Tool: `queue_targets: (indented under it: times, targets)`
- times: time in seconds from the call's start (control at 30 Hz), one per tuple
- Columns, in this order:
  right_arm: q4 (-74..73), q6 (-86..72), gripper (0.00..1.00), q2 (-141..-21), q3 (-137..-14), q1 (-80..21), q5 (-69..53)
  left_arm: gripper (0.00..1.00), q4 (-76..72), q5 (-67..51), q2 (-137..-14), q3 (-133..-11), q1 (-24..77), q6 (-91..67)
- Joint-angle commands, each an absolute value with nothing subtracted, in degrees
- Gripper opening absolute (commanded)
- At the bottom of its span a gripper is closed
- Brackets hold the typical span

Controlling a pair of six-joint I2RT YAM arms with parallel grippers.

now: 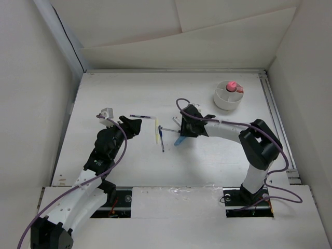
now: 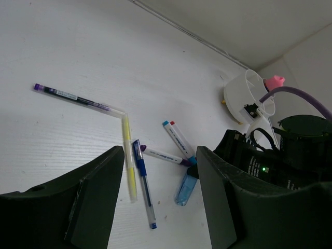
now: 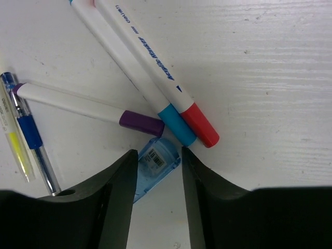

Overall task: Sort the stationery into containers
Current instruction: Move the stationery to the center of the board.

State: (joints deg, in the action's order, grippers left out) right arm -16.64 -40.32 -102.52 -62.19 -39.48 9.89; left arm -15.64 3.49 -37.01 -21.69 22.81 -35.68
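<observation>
- Your left gripper [image 1: 136, 126] hovers over the left half of the table with its jaws wide apart.
- The clear pen with purple ends [image 2: 78, 97] lies flat, its long axis running across the table from left to right.
- The yellow pen [image 2: 128, 161] lies with its long axis running from far to near. Its far end meets the clear pen's right end at a corner.
- The blue pen [image 2: 142, 187] lies just beside the yellow one on a near-parallel line, clip end far and back end toward you.
- The white pen with a purple cap [image 3: 78, 106] lies crosswise to those two, cap pointing at the blue piece [image 3: 151, 171].
- That blue piece lies flat with a barcode label on it. One end sits between the jaws of your right gripper [image 3: 159, 155].
- Those jaws stand apart on either side of the piece. You cannot tell whether they press on it.
- The teal-capped marker [image 3: 129, 72] and the red-capped marker [image 3: 158, 70] lie touching side by side, both caps just beside the blue piece.
- The round white tub [image 1: 225, 104] stands at the far right, well apart from the pens. The pink-capped glue stick [image 1: 233, 85] is in one compartment, its cap above the rim.
- The table [image 1: 104, 93] is white painted wood with visible grain.
- White panels [image 1: 31, 78] close it in, and purple cables [image 1: 228, 123] run along both arms.
</observation>
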Motion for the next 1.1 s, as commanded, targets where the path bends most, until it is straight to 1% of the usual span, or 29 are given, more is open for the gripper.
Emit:
queue_targets:
  times: [0.0,0.07,0.1,0.27,0.3,0.37,0.4,0.53,0.6,0.73,0.77,0.93,0.97,1.07]
  targets:
    - [-18.11,-39.64,0.45,-103.01,-63.72,-40.51,13.79,0.54,-18.11,2.55,-36.3,-23.55,23.03,-35.77]
    - [-18.63,-39.64,0.55,-103.01,-63.72,-40.52,14.41,0.54,-18.11,2.55,-36.3,-23.55,23.03,-36.29]
    - [-18.63,-39.64,0.63,-103.01,-63.72,-40.52,14.41,0.54,-18.11,2.55,-36.3,-23.55,23.03,-36.3]
    - [-18.63,-39.11,0.61,-103.54,-63.72,-40.52,14.41,0.54,-18.11,2.55,-36.3,-23.55,23.03,-36.3]
    - [-18.63,-39.11,0.6,-104.06,-64.33,-40.52,14.41,0.54,-18.11,2.55,-36.3,-23.55,23.03,-36.3]
    - [-19.15,-39.11,0.5,-104.06,-64.34,-40.52,14.94,0.54,-18.11,2.55,-36.3,-23.55,23.03,-36.3]
    - [-19.16,-39.11,0.47,-104.06,-64.95,-41.04,14.94,0.54,-18.11,2.55,-36.3,-23.55,23.03,-36.3]
    - [-19.86,-39.11,0.47,-104.59,-64.43,-41.04,16.26,0.54,-18.11,2.55,-36.3,-23.55,23.03,-36.3]
    - [-19.86,-39.11,0.53,-104.59,-63.81,-41.57,16.26,0.54,-18.11,2.55,-36.3,-23.55,23.03,-36.3]
    - [-20.48,-39.11,0.55,-104.06,-62.58,-41.57,16.26,0.54,-18.11,2.55,-36.3,-23.55,23.03,-36.3]
    - [-20.48,-39.11,0.6,-103.45,-62.58,-42.09,16.96,0.54,-18.11,2.55,-36.3,-23.55,23.03,-36.3]
    - [-21.8,-39.11,0.71,-100.9,-61.52,-42.1,18.46,0.54,-18.11,2.55,-36.3,-23.55,23.03,-36.3]
    - [-22.32,-39.11,0.73,-100.29,-61.52,-42.1,18.98,0.54,-18.11,2.55,-36.3,-23.55,23.03,-36.3]
    - [-22.32,-39.64,0.73,-100.28,-61.52,-42.1,18.98,0.54,-18.11,2.55,-36.3,-23.55,23.03,-36.3]
